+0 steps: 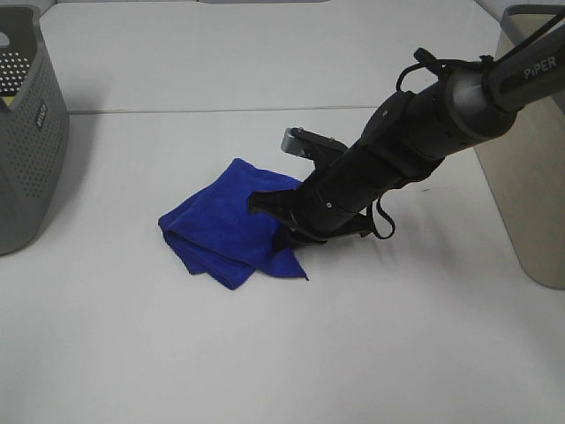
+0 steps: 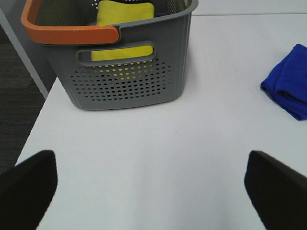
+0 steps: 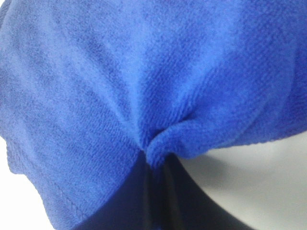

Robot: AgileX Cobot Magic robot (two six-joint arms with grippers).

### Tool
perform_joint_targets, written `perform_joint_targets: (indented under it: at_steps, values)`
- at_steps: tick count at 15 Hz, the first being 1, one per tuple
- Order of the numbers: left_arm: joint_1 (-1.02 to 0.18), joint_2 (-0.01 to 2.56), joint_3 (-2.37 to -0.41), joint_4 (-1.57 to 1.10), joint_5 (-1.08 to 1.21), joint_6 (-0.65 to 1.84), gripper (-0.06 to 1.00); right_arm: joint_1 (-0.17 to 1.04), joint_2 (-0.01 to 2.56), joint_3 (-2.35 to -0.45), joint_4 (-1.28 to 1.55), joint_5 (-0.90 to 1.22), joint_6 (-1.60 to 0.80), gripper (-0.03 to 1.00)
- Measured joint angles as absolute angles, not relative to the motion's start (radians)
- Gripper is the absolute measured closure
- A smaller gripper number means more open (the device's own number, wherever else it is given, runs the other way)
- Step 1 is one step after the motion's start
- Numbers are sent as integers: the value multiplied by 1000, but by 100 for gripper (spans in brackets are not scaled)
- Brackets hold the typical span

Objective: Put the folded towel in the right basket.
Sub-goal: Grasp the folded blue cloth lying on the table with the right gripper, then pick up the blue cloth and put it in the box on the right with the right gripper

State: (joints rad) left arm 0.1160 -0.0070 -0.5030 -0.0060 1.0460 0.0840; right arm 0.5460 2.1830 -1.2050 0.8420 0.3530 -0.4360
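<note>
The folded blue towel (image 1: 225, 225) lies on the white table near the middle. My right gripper (image 1: 275, 221) reaches in from the right and is shut on the towel's right edge; the right wrist view is filled with pinched blue cloth (image 3: 144, 81) bunched between the fingers. The right basket (image 1: 534, 168) is a beige bin at the table's right edge. My left gripper (image 2: 151, 184) is open and empty over bare table, with its dark fingertips (image 2: 26, 184) at the frame corners. The towel's edge shows in the left wrist view (image 2: 288, 84).
A grey perforated basket (image 1: 26, 132) with an orange handle (image 2: 67, 33) stands at the left edge and holds a yellow cloth (image 2: 125, 12). The table's left edge (image 2: 33, 120) drops to dark floor.
</note>
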Motion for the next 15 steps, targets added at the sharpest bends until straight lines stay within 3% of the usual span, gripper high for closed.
perform_joint_targets:
  at_steps: [6, 15]
  values:
    - [116, -7, -503, -6, 1046, 84, -5, 546, 2094, -1184, 732, 387, -434, 94]
    - [116, -7, -503, -6, 1046, 84, -5, 533, 1586, -1184, 498, 401, -423, 94]
